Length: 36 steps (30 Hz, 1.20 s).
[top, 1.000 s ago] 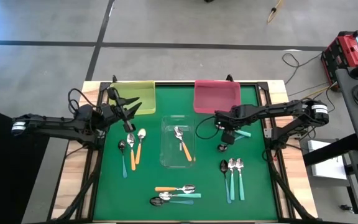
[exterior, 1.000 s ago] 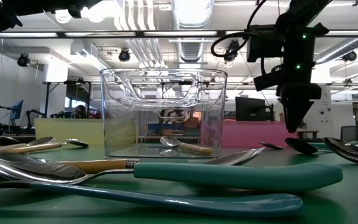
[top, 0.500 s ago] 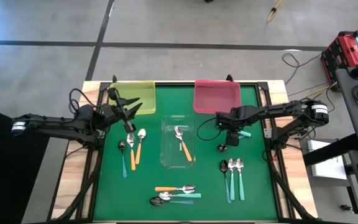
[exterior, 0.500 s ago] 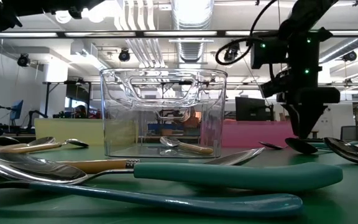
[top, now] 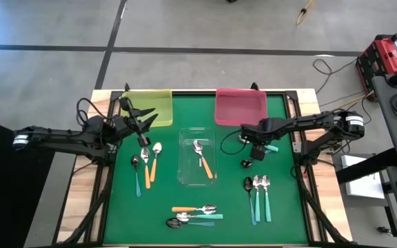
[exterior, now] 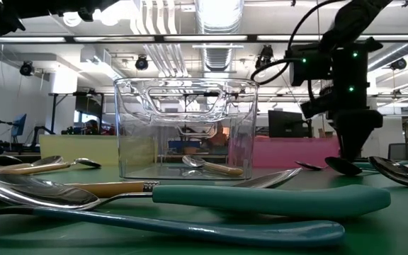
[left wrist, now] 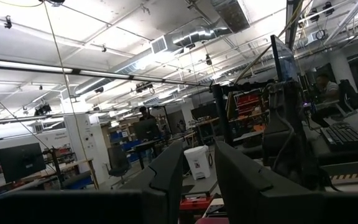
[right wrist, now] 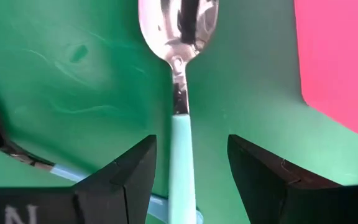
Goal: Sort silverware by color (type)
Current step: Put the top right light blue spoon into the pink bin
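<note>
Right wrist view: right gripper (right wrist: 182, 180) fingers spread wide, straddling a teal-handled spoon (right wrist: 180, 93).

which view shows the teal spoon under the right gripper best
The right wrist view: the teal spoon lies framed between the open right gripper. The high view mostly hides it under the arm; the low view shows only distant bowls; the left wrist view shows nothing.

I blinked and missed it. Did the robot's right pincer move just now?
Yes. In the low view the right pincer has slid further from the clear tray and dropped lower, its open fingers now straddling a teal-handled spoon on the green mat.
</note>
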Available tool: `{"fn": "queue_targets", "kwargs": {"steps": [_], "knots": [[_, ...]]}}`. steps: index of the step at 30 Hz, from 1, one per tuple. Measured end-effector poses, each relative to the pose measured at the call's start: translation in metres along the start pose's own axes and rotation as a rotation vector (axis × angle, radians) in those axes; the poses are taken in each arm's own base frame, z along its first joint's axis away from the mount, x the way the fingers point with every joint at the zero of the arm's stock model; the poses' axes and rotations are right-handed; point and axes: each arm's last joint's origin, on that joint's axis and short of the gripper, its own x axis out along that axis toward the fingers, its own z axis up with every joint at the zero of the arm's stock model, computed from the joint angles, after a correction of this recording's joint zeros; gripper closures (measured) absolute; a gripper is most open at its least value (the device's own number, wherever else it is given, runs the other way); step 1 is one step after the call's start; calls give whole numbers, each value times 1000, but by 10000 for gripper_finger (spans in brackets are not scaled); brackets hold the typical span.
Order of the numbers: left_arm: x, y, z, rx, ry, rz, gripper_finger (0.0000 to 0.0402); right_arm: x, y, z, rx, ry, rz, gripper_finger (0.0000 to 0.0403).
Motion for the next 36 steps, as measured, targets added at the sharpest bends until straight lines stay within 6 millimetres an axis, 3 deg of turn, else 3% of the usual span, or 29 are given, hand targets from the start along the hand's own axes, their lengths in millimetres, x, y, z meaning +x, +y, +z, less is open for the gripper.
{"fn": "queue_targets", "kwargs": {"steps": [17, 28, 36], "knots": [[0, 0, 0, 0, 0, 0, 324, 11, 0, -2, 28, -36, 14, 223], [0, 0, 0, 0, -1, 0, 324, 21, 2, -6, 43, -73, 61, 281], [0, 0, 0, 0, -1, 0, 324, 24, 3, -6, 39, -79, 80, 350]]}}
